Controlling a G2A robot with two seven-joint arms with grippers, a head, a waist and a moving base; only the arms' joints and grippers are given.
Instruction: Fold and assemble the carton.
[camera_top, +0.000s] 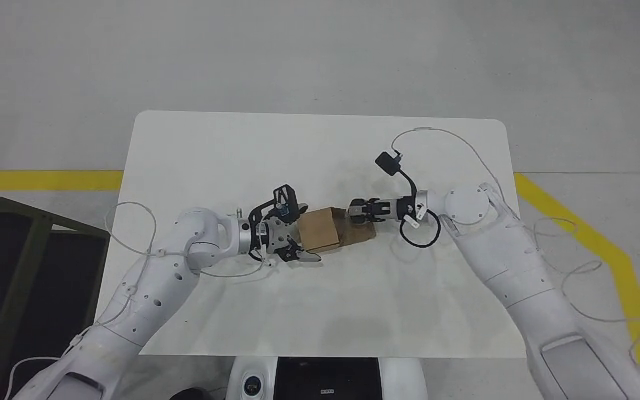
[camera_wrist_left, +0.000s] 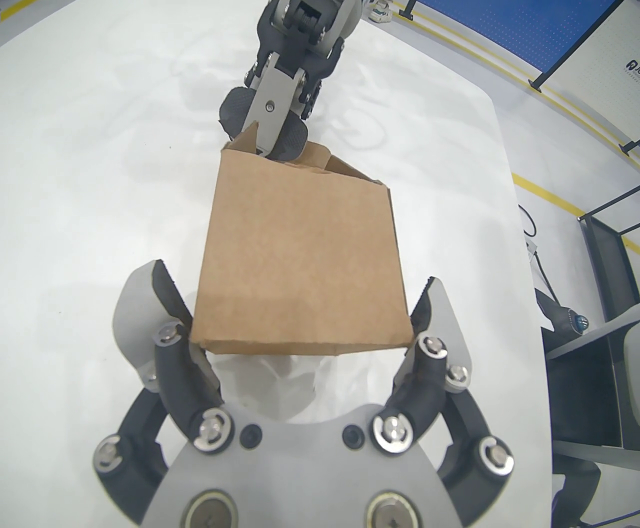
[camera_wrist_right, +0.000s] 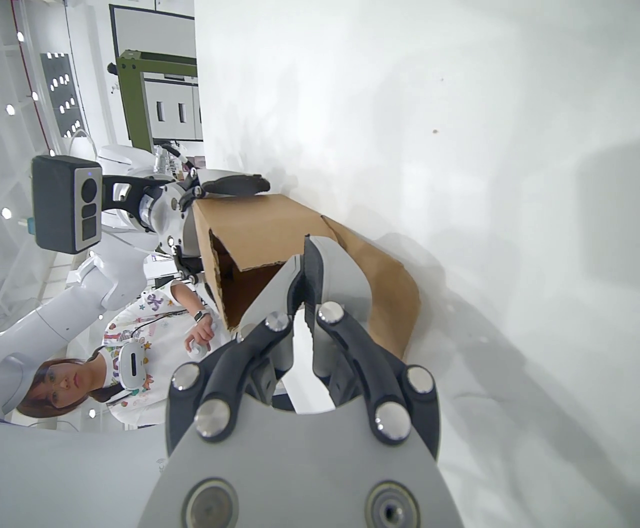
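Grey floor with a yellow line (camera_top: 60, 180) is running under a white table (camera_top: 200, 150). Brown carton (camera_top: 322, 228) is held up on its side about over the table's centre, its long axis running between the table's left and right edges. One end is pointing toward the left arm, the open end toward the right arm. Left gripper (camera_wrist_left: 297, 280) is sitting at the carton's closed end with its fingers (camera_wrist_left: 167, 300) spread wide. They are straddling that end, and the pads are touching the two corners, so it is holding the carton across its full width. Right gripper (camera_wrist_right: 303, 255) is sitting at the open end, fingers drawn narrow with just a thin gap. In the left wrist view they are pinching an upright flap (camera_wrist_left: 245, 142) at the mouth's edge. Another flap (camera_wrist_right: 380, 285) is folded outward and sticking out above the table just beside the right gripper. Carton's inside is showing dark through the mouth in the right wrist view, with a ragged cardboard edge there. Its broad top panel is facing up, plain and unmarked, and its far corner is looking slightly crushed in the left wrist view. Both arms are coming in from the table's near edge and meeting at the carton from opposite sides.
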